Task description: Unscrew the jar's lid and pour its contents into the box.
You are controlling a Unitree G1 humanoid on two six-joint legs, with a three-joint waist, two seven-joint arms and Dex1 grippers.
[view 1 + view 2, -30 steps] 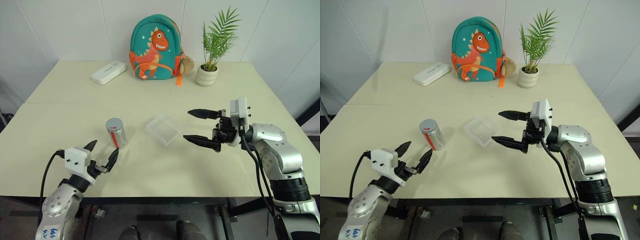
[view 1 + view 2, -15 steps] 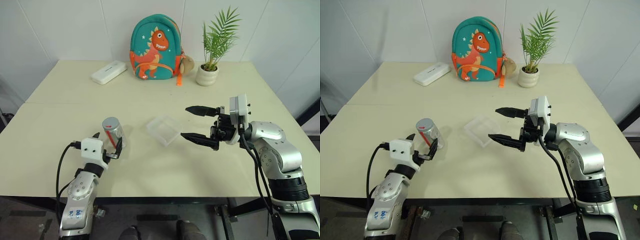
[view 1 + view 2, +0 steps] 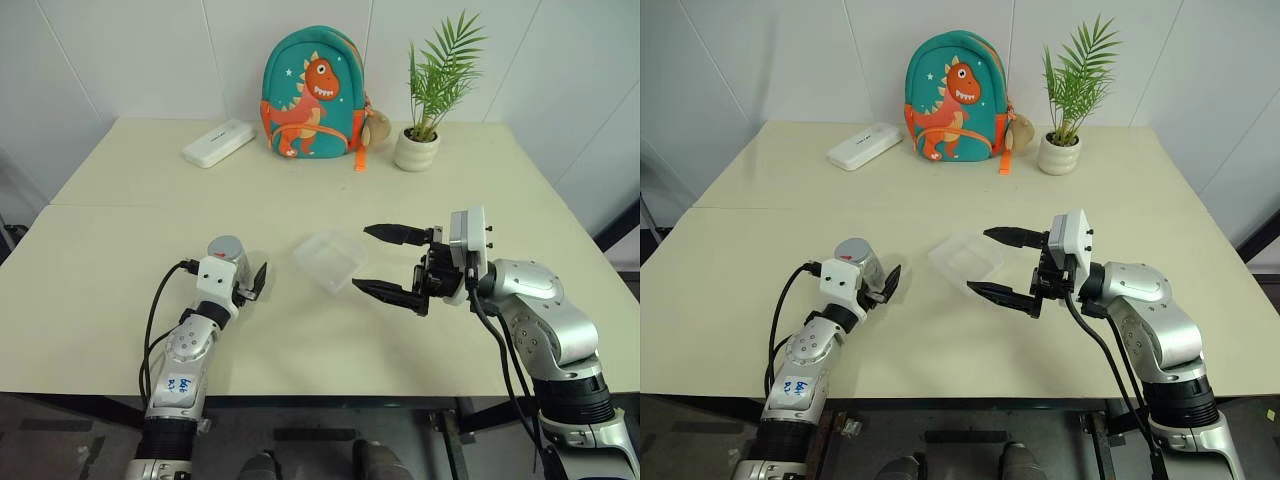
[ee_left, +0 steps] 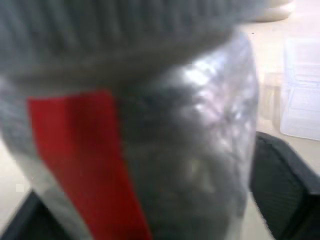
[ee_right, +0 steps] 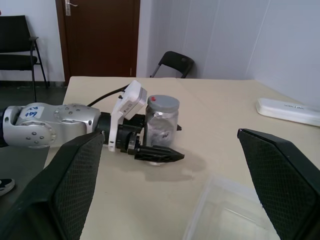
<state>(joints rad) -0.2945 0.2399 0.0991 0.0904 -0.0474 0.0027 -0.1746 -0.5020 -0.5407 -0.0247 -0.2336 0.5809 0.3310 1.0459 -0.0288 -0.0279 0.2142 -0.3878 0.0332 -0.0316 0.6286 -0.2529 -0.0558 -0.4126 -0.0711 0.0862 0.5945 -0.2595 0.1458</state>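
The small silver-grey cylindrical jar (image 5: 161, 124) with a red strip down its side stands upright on the cream table (image 3: 120, 215), its round grey lid (image 5: 163, 102) on. The left gripper (image 5: 160, 142) straddles it, one black finger on either side; whether the fingers press its wall I cannot tell. The shallow clear plastic box (image 3: 329, 259) lies at the jar's three o'clock, near it. At the box's four o'clock the right gripper (image 3: 385, 261) hovers, jaws spread wide, holding nothing.
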